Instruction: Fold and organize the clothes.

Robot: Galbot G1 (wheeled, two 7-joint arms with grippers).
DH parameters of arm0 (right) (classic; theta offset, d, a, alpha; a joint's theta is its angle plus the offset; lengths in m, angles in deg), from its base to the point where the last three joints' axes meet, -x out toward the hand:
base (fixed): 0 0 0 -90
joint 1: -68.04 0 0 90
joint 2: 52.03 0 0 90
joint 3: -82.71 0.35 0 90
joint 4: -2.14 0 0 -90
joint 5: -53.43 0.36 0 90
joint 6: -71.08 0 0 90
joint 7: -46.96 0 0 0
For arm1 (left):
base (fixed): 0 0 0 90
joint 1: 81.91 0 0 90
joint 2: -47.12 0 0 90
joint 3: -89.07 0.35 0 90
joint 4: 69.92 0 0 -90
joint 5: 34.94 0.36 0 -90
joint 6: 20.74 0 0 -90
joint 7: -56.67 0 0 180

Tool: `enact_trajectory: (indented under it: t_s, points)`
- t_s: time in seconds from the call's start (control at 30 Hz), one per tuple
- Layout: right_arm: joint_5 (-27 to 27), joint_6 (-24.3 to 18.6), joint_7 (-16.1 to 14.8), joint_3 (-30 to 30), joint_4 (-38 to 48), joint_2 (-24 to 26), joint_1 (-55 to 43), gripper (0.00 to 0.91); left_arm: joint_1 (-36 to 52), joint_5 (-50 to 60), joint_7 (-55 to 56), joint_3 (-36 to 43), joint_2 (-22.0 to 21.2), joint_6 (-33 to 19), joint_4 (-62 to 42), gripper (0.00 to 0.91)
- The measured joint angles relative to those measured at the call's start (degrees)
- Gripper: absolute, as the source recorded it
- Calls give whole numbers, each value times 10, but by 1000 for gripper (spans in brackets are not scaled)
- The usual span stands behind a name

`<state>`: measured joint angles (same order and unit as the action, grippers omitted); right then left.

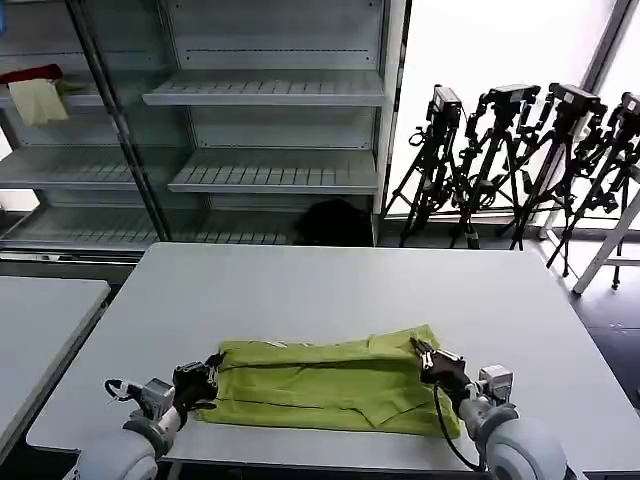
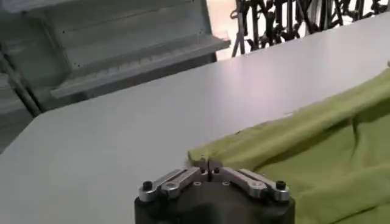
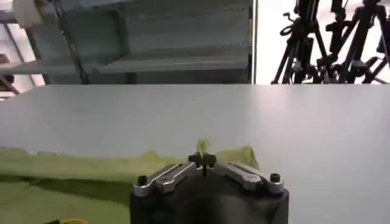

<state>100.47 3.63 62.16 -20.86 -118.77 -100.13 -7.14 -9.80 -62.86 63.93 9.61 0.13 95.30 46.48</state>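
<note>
The left hand is sitting low at the near left of the table, its two metal fingers pressed together on the left end of the T-shirt. In the left wrist view the fingertips are meeting tip to tip right at the cloth's corner, where the thin fabric is bunching into a soft rolled ridge.

The lime-green T-shirt is lying along the near edge of the smooth, pale grey table, folded into a long flattish band that is running from one hand to the other. Its surface is rumpling into shallow creases, with a doubled-over flap showing near the right end and a raised fold along the far side.

The right hand is resting at the shirt's upper right corner, its fingers closed on a small pinch of the fabric. From the right wrist view a little tuft of green is poking up between the dark tips, and the rest of the cloth is trailing away flat on the table.

Behind the table, ribbed metal shelves are standing, with a cluster of black tripods to their right.
</note>
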Motion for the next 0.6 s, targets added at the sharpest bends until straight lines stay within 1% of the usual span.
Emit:
enact_trajectory:
  t_s: [0.17,0.47,0.6]
  points:
    - [7,3,12,9,-15,-3,21,0,-8,0,5,-7,3,-3,1,0]
    - [21,11,47,18,-49,-8,49,0,-31,-7,11,-34,12,-2,29,0]
    - [24,12,60,18,-55,-13,56,0,-45,-4,10,-40,9,-3,46,0]
